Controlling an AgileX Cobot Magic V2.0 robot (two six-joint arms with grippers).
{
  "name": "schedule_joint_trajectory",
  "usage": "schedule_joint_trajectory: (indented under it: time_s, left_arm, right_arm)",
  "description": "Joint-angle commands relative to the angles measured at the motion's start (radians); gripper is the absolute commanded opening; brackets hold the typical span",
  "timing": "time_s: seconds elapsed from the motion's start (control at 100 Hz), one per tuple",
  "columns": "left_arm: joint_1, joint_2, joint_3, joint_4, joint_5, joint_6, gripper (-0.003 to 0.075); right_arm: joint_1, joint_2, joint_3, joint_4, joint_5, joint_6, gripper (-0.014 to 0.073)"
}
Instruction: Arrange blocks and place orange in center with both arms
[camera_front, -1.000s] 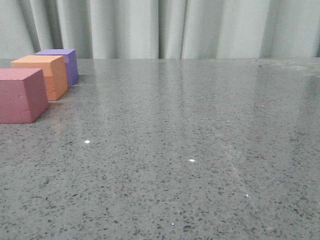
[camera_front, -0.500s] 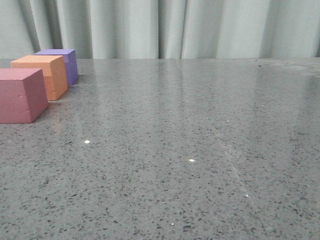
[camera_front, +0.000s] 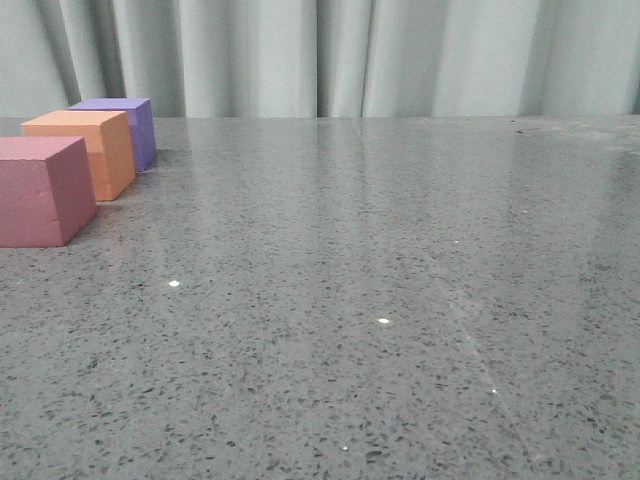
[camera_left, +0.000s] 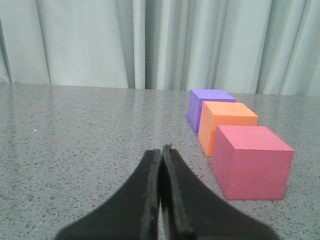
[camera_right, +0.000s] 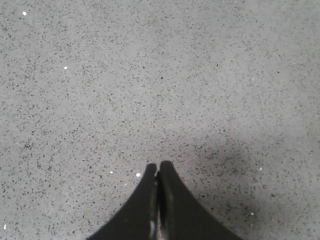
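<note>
My three blocks stand in a row at the far left of the grey speckled table (camera_front: 380, 300), running from near to far: the pink-red cube (camera_front: 40, 190) nearest, the orange cube (camera_front: 85, 150) in the middle, and the purple cube (camera_front: 125, 128) farthest, close to the pale curtain (camera_front: 330, 55). The orange one sits between its two neighbours, just beside each; from the front they overlap, so I cannot tell whether the faces actually touch. My left gripper (camera_left: 162, 150) has its two dark fingers pressed together with nothing between them, hanging low over the bare tabletop, with the row of cubes off to one side and apart from it; in this wrist view the pink-red cube (camera_left: 252, 162) is closest to me, then the orange (camera_left: 225, 125), then the purple (camera_left: 207, 105). My right gripper (camera_right: 158, 167) is likewise closed on nothing, its fingertips meeting over bare speckled stone, with a soft shadow on the surface beside them and no block in its view.
</note>
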Motion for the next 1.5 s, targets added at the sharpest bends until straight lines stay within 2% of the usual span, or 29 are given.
schedule_joint_trajectory:
  time_s: [0.0, 0.28, 0.52, 0.66, 0.77, 0.84, 1.03, 1.16, 1.489]
  left_arm:
    - [0.001, -0.033, 0.054, -0.006, -0.083, 0.001, -0.0019]
    - [0.001, -0.033, 0.054, -0.006, -0.083, 0.001, -0.0019]
    - [0.001, -0.033, 0.054, -0.006, -0.083, 0.001, -0.0019]
    - [0.001, -0.033, 0.054, -0.006, -0.083, 0.001, -0.0019]
    - [0.001, -0.033, 0.054, -0.006, -0.083, 0.001, -0.0019]
    - [0.001, -0.033, 0.054, -0.006, -0.083, 0.001, -0.0019]
    - [0.001, -0.033, 0.054, -0.006, -0.083, 0.001, -0.0019]
    - [0.001, -0.033, 0.054, -0.006, -0.085, 0.001, -0.0019]
    - [0.001, -0.033, 0.054, -0.006, -0.085, 0.001, -0.0019]
  right_arm:
    - [-0.003, -0.003, -0.023, -0.026, -0.047, -0.009, -0.0068]
    - [-0.003, -0.055, -0.022, -0.039, -0.083, -0.009, -0.0068]
    - [-0.006, -0.271, 0.117, -0.070, -0.442, -0.030, -0.0068]
    - [-0.006, -0.407, 0.255, 0.029, -0.562, -0.150, -0.0068]
    - [-0.028, -0.503, 0.361, 0.148, -0.585, -0.303, -0.0068]
    - [-0.057, -0.556, 0.424, 0.191, -0.587, -0.353, -0.0068]
    - [-0.170, -0.710, 0.575, 0.316, -0.616, -0.368, -0.0068]
    - [-0.237, -0.702, 0.666, 0.372, -0.691, -0.379, -0.0068]
    - [-0.239, -0.707, 0.794, 0.355, -0.868, -0.379, -0.0068]
